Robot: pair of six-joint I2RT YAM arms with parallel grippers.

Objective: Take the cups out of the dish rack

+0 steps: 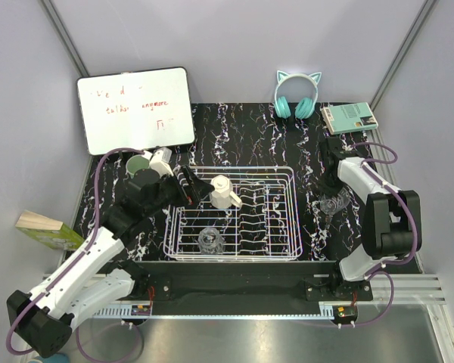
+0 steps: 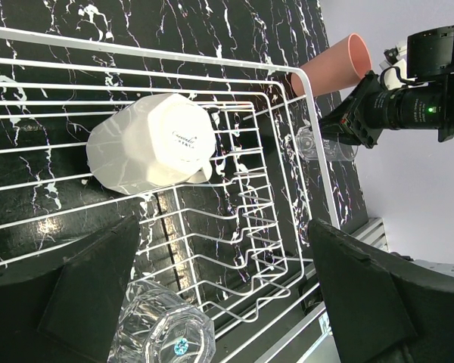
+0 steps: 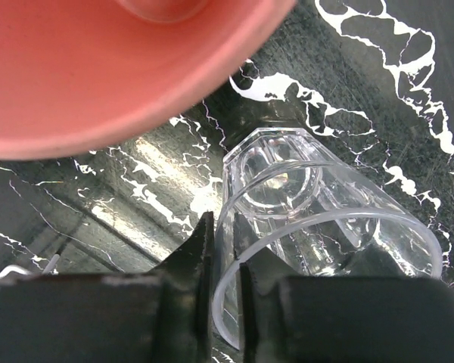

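Two cups in the rack (image 1: 265,168), top view: mug (image 1: 224,193) at the back left among the tines, rack glass (image 1: 209,240) by the near edge; green cup (image 1: 138,163) out on the table (image 1: 242,128), left of the rack; left gripper (image 1: 189,187) over the rack's left rear part, just beside the mug, not on it; right gripper (image 1: 331,212) right of the rack, apart from it, with the held glass (image 1: 336,200); whiteboard (image 1: 136,110) and headphones (image 1: 296,97) at the rear.

Left wrist view: left fingers (image 2: 98,287) spread wide, nothing between them; mug ahead, base toward the camera; rack glass nearer, close to one finger; pink cup (image 2: 337,64) beyond the rack's far corner, next to the right gripper.

Right wrist view: jaws clamped on the wall of the held glass, one finger inside the rim, one outside; glass tilted, base toward the table; whether it touches the table, cannot tell; pink cup just beside it.

Risks, judged: thin pinch on a smooth clear wall; if released while tilted, the glass may tip or roll into the pink cup; cause, letting go before the base sits flat. Left side: a grab at the mug's faceted body may slide off, or snag a tine and drag the rack; the nearby rack glass could be knocked by a finger on the way down.
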